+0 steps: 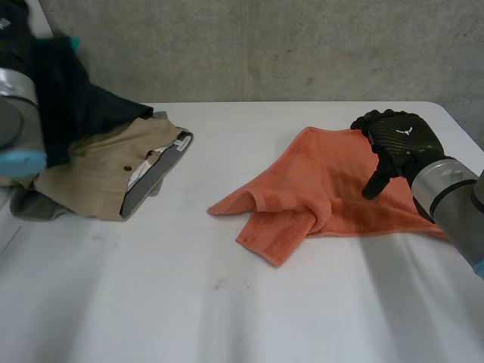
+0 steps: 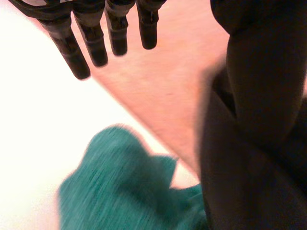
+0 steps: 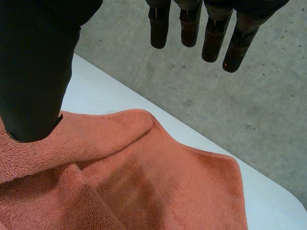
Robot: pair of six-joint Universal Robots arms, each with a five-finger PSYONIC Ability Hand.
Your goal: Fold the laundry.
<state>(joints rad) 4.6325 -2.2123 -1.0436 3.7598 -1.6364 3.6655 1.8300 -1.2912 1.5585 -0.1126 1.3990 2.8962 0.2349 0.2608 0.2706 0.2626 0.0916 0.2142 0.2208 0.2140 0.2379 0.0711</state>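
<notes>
Towel (image 1: pixel 333 189): orange terry cloth; I see a nubby, matt pile.
Table (image 1: pixel 227 302): white, smooth, matt to my eye.
Trousers (image 1: pixel 91 174), at nine o'clock from the towel: tan woven cloth, flat and matt.
Floor (image 1: pixel 265 45): grey concrete, rough and pitted.
Right hand (image 1: pixel 399 141): black shell; I read a faint sheen.

Head view overlooks the table (image 1: pixel 227 302) from behind; right wrist view shares the orange towel (image 1: pixel 325 181), close.
</notes>
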